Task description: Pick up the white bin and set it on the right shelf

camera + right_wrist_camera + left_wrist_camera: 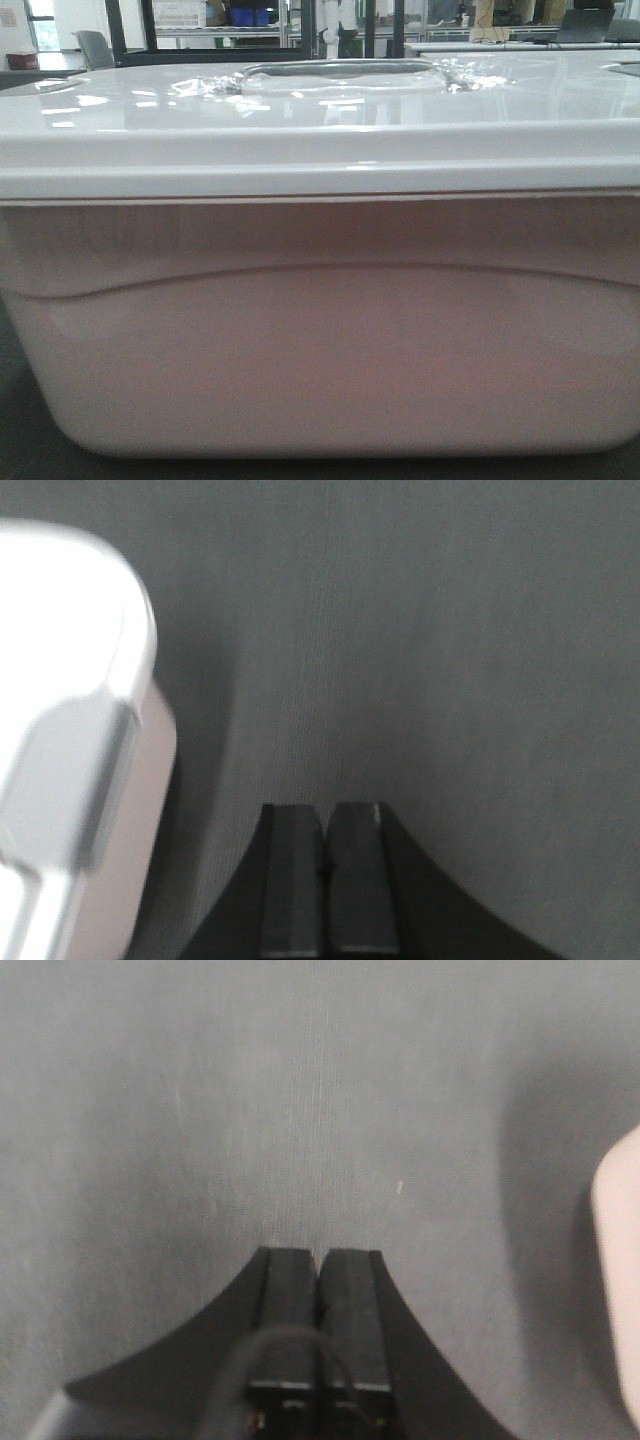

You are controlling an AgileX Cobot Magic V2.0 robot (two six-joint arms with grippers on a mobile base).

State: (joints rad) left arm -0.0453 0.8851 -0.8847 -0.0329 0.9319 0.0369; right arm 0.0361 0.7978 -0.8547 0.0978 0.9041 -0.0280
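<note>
The white bin (320,330) fills the front view, its pinkish translucent side close to the camera and its glossy white lid (320,110) with a recessed handle on top. In the left wrist view, my left gripper (320,1255) is shut over grey tabletop, and the white bin's edge (618,1260) shows at the far right. My right gripper (325,810) is shut too, empty, with the white bin's lid corner (70,700) to its left. Neither gripper touches the bin. The right shelf is out of view.
Beyond the lid I see black uprights (130,30), a rack holding blue bins (250,15), a grey chair (95,45) and white tables (520,45). A grey tabletop lies under both grippers.
</note>
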